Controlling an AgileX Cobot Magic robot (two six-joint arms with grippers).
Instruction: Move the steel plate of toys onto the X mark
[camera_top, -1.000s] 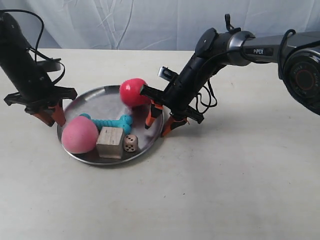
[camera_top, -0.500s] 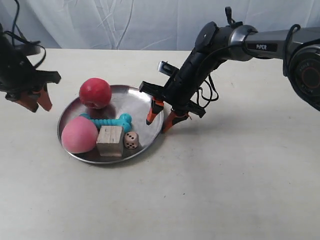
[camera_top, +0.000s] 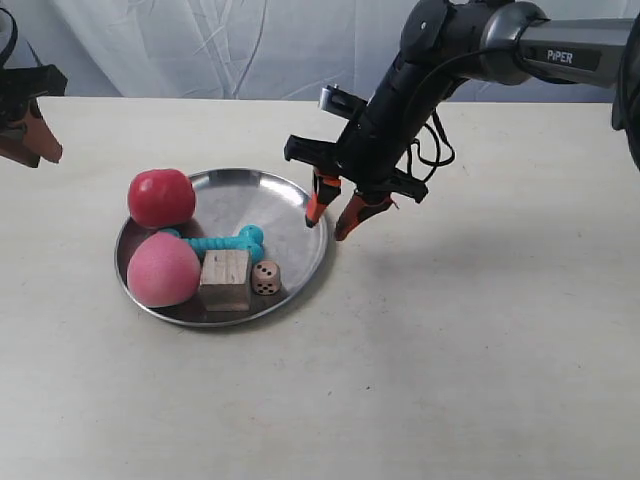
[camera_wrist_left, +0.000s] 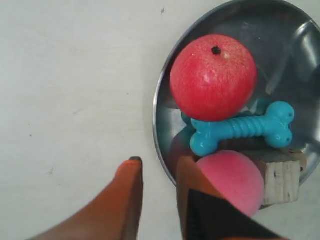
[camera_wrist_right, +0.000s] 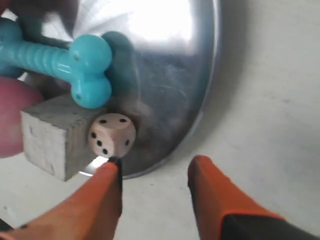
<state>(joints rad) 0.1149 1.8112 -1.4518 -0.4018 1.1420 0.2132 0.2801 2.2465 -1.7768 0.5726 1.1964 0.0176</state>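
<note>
The steel plate (camera_top: 255, 184) lies left of the table's middle. It holds the red ball (camera_top: 161, 197), pink ball (camera_top: 162, 269), teal bone (camera_top: 222, 241), wooden cube (camera_top: 225, 280) and die (camera_top: 265, 277). My right gripper (camera_top: 330, 224) hangs open just above the plate's right rim, holding nothing. Its wrist view shows the die (camera_wrist_right: 112, 135) and the plate's rim (camera_wrist_right: 207, 85) beyond the gripper (camera_wrist_right: 156, 162). My left gripper (camera_wrist_left: 159, 162) is open and empty, raised off to the plate's left; below it are the red ball (camera_wrist_left: 213, 77) and the plate's rim (camera_wrist_left: 161, 105). No X mark is in view.
A white cloth backdrop (camera_top: 250, 45) hangs behind the off-white table (camera_top: 450, 380). The left arm (camera_top: 28, 135) shows only at the exterior view's far left edge. Cables (camera_top: 432, 150) dangle from the right arm.
The red ball rolled from the plate's right side to its left side. The left arm drew back up and to the left. The right gripper rose a little from the rim.
</note>
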